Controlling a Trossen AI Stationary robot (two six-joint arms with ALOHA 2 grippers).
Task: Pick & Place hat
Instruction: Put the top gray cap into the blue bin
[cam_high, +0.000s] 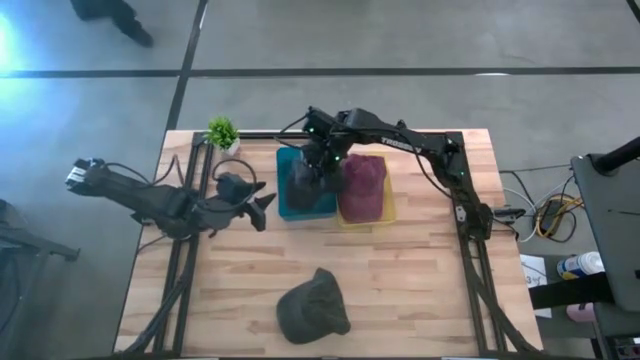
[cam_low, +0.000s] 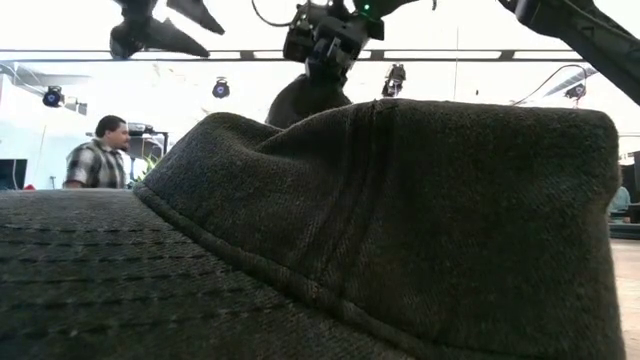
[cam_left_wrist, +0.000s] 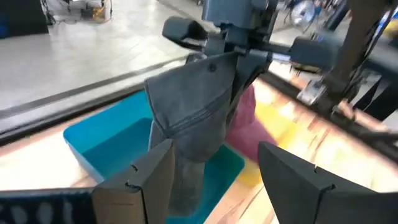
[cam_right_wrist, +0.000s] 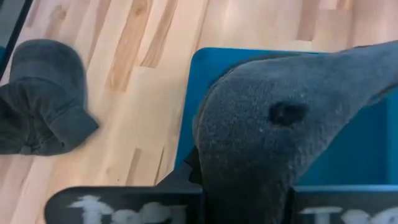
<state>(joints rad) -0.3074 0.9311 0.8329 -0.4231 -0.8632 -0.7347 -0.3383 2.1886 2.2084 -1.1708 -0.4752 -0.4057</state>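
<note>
A grey hat (cam_high: 303, 183) hangs from my right gripper (cam_high: 320, 152) over the blue tray (cam_high: 285, 210). The left wrist view shows the grey hat (cam_left_wrist: 193, 118) below the shut right gripper (cam_left_wrist: 230, 46). A maroon hat (cam_high: 363, 183) lies in the yellow tray (cam_high: 388, 212) beside it. A dark hat (cam_high: 312, 308) rests on the table near its near edge and fills the low view (cam_low: 400, 230). My left gripper (cam_high: 262, 205) is open, left of the blue tray, and touches nothing. My right gripper pinches the grey hat between its two fingers at the crown, close to the top button (cam_left_wrist: 211, 67). It comes from above, pointing down. The hat hangs limp below the fingers, its lower end (cam_left_wrist: 186, 180) down inside the blue tray; whether it touches the floor I cannot tell.
A small potted plant (cam_high: 222, 130) stands at the table's far left corner. Black frame rails run along the table's left and right sides. Bare wood lies between the trays and the dark hat. A person (cam_low: 100, 155) stands in the room beyond.
</note>
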